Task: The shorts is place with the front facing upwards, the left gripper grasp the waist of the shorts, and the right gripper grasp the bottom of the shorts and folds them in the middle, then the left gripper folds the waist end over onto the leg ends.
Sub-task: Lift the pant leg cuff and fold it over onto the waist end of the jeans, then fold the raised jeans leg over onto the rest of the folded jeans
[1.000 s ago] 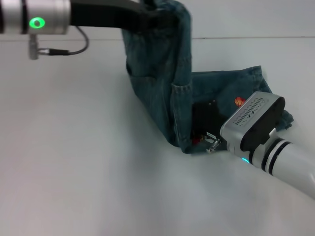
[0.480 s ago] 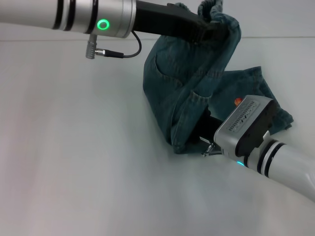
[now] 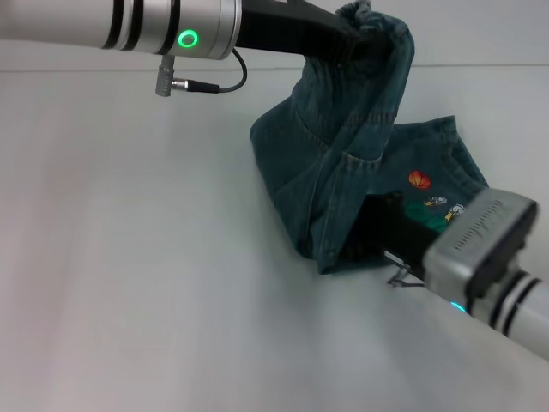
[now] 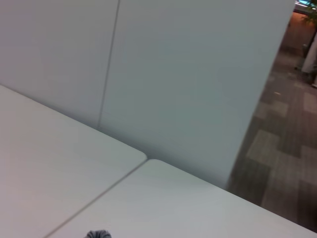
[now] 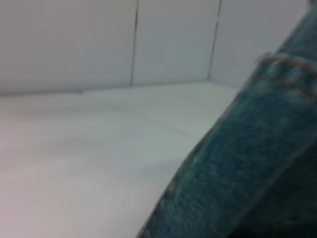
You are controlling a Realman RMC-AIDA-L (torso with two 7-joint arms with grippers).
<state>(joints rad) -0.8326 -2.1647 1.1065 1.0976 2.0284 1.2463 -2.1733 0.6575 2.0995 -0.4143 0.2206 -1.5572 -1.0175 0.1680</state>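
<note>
Blue denim shorts [image 3: 343, 163] hang from their waist end, which my left gripper [image 3: 364, 39] holds shut well above the table at the top of the head view. The cloth drapes down to a fold [image 3: 330, 257] on the table. The leg ends [image 3: 446, 159] lie flat to the right, showing small embroidered patches [image 3: 419, 178]. My right gripper [image 3: 382, 236] sits low at the right, its dark tip against the draped cloth beside the fold. The right wrist view shows the shorts' denim [image 5: 257, 163] close up.
The white table [image 3: 129, 257] stretches wide to the left and front of the shorts. A seam in the table [image 4: 99, 191] and a grey wall [image 4: 173, 74] show in the left wrist view, with carpeted floor [image 4: 282, 148] beyond.
The left gripper carried the waist end to the right, over the rest of the shorts. The right arm drew back toward the lower right, uncovering the patches.
</note>
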